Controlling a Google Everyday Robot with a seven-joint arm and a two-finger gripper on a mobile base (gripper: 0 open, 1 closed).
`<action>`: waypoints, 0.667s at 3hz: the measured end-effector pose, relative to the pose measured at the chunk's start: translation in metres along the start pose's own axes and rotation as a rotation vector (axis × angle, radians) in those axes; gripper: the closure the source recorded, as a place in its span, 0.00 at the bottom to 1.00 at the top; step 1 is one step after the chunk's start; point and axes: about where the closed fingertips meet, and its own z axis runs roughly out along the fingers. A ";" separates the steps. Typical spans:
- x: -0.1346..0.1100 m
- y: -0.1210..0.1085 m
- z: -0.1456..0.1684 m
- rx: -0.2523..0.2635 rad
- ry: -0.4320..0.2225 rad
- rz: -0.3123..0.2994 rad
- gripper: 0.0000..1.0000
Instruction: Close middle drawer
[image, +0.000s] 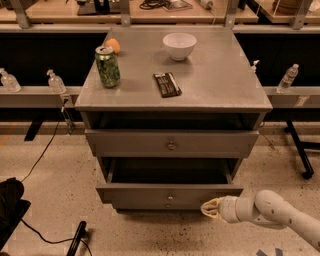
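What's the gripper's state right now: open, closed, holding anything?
Gripper: closed, holding nothing; it is low at the right end of the open middle drawer front.

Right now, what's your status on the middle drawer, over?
Gripper low, at the right end of the middle drawer front. Drawer pulled out, not yet closed. No obstruction seen in its dark interior.

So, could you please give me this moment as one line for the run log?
task: close middle drawer | drawer: partly open | gripper: low, at drawer front's right end | contact: cannot tell
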 end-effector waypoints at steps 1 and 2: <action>0.000 0.000 0.000 0.000 0.000 -0.001 1.00; -0.002 -0.011 0.003 0.005 0.001 -0.030 1.00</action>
